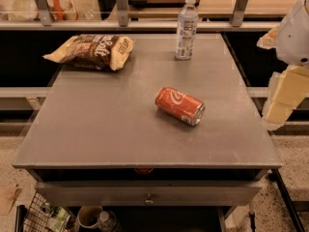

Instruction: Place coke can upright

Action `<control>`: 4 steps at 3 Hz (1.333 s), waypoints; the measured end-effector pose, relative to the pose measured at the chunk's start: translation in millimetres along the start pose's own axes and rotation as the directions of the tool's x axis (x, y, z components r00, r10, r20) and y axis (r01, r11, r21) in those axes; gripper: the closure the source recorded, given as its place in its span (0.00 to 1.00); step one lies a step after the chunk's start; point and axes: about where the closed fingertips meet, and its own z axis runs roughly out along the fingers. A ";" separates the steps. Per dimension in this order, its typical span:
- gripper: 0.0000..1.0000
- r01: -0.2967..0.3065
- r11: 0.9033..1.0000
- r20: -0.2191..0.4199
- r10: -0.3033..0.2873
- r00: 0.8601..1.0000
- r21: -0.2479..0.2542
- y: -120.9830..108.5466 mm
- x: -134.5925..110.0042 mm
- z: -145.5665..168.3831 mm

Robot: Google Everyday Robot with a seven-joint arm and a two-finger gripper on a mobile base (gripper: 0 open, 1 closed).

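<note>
Presently, camera view: coke can [179,105] lies on side, right of centre on surface [96,129], silver end facing front-right. Behind it, water bottle [186,28] upright; chip bag [91,51] back-left. Off surface's right edge hangs tool [282,98], well apart from can; it is open. Step, I judge: approach. Next: reach left, grasp can body, tip upright.

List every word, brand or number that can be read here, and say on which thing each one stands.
"Salt": on the chip bag; its other print is unclear.
On the coke can: a white script logo, partly showing, not readable.
On the water bottle: label too small to read.
On the hand, at the right edge beside the table: no text.
</note>
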 end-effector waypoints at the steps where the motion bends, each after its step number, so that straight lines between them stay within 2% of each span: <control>1: 0.00 0.000 1.000 0.000 0.000 1.000 0.000 0.0 0.0 0.0; 2: 0.00 -0.029 0.999 -0.034 0.028 0.999 -0.029 -5.2 -10.3 10.3; 3: 0.00 -0.058 0.995 -0.094 0.051 0.994 -0.075 -15.3 -36.3 37.8; 4: 0.00 -0.094 0.991 -0.112 0.083 0.990 -0.095 -26.8 -61.0 65.3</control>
